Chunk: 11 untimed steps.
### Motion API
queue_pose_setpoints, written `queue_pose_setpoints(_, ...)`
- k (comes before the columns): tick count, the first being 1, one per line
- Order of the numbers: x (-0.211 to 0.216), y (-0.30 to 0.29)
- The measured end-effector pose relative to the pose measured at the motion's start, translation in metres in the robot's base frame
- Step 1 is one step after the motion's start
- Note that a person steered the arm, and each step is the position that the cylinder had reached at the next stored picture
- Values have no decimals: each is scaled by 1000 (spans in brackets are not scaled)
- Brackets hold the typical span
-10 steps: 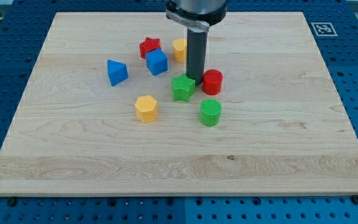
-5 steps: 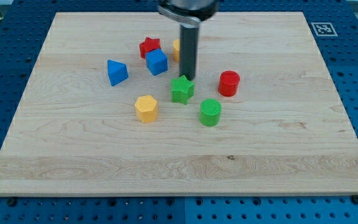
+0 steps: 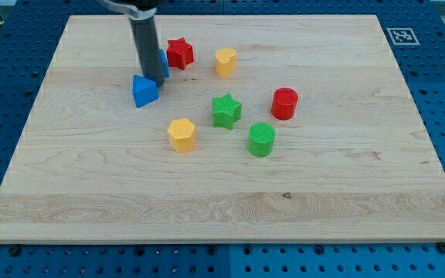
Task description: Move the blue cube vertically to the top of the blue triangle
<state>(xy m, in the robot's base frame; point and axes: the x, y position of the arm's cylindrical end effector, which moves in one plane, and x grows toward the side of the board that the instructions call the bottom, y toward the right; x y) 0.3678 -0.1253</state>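
My tip (image 3: 155, 80) sits just above blue triangle (image 3: 144, 91); blue cube (image 3: 163, 63) lies behind the rod, mostly hidden, probably touching. End effector: bare rod, grasping nothing.

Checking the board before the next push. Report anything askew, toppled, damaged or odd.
Nothing looks damaged or toppled. The one oddity: the blue cube is almost hidden behind my rod, crowded between the red star and the blue triangle. My tip sits just above the triangle's upper right corner. The other blocks lie apart, intact.
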Motion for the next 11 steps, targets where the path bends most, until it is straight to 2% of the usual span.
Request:
queue_pose_setpoints(3,21,-13)
queue_pose_setpoints(5,3,-9)
queue_pose_setpoints(9,-3,63)
queue_pose_setpoints(11,-18,23)
